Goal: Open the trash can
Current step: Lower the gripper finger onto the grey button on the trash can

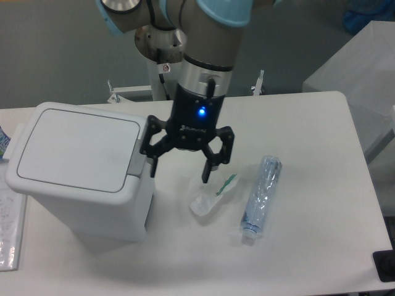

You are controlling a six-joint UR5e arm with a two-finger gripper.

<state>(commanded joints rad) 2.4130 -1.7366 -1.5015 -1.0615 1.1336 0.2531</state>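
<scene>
The trash can is a large white boxy bin on the left of the table, its flat lid shut. A grey push-button tab sits on its right rim. My gripper hangs open just right of the bin, its left finger close to the grey tab and its right finger above the crumpled wrapper. Nothing is between the fingers.
A crumpled clear wrapper with a green strip lies right of the bin. A clear plastic bottle lies further right. Papers rest at the table's left edge. The robot base stands behind the table.
</scene>
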